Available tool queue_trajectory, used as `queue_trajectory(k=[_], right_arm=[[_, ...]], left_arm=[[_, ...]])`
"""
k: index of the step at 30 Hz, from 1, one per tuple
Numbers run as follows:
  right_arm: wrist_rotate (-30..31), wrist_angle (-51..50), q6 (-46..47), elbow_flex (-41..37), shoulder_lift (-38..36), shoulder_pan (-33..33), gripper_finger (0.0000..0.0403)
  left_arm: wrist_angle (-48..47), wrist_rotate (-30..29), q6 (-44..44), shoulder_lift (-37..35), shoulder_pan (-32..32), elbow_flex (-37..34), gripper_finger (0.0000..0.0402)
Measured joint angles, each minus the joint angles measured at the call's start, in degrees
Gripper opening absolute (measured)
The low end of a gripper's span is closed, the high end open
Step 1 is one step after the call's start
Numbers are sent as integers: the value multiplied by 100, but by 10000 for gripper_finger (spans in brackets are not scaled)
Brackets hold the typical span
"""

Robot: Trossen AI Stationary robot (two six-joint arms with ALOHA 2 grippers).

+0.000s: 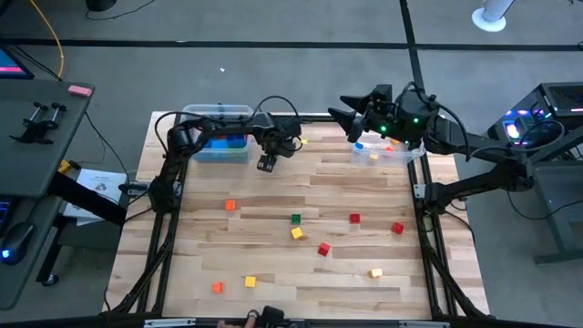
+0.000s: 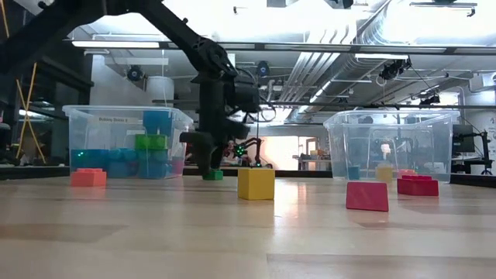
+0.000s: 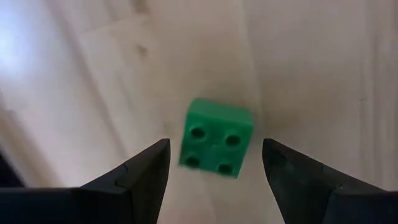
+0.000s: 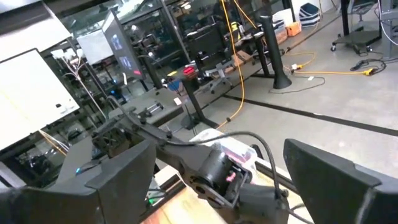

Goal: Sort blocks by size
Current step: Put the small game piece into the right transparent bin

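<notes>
A small green block [image 3: 216,138] with four studs lies flat on the wooden table, studs up. My left gripper [image 3: 215,152] points down over it, open, with one finger on either side and a gap to each. In the high view this gripper [image 1: 267,163] stands just right of the left bin and hides the block. The low view shows the green block [image 2: 213,175] under the fingers. Several more blocks are scattered over the table, such as yellow [image 1: 297,233], red [image 1: 354,219] and orange [image 1: 230,206]. My right gripper [image 1: 339,114] hangs open and level above the far right bin.
A clear bin [image 1: 219,137] at the far left holds blue and green blocks [image 2: 147,143]. A second clear bin [image 1: 387,150] at the far right holds a few small ones. In the low view, yellow [image 2: 256,184] and red [image 2: 367,196] blocks sit in the near middle.
</notes>
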Motion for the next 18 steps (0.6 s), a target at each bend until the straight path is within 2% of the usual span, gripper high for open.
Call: queue_trajectory(k=[9, 11, 15, 18], right_arm=[[-2, -2, -2, 0, 0, -1, 350], [-2, -4, -4, 0, 0, -2, 350], [-119, 4, -45, 0, -43, 0, 350], [-216, 87, -46, 0, -138, 0, 350]], left_arm=[[201, -84, -34, 136, -26, 0, 230], [178, -62, -117, 141, -26, 0, 202], [177, 59, -697, 116, -25, 2, 93], [467, 530, -1334, 17, 7, -13, 89]])
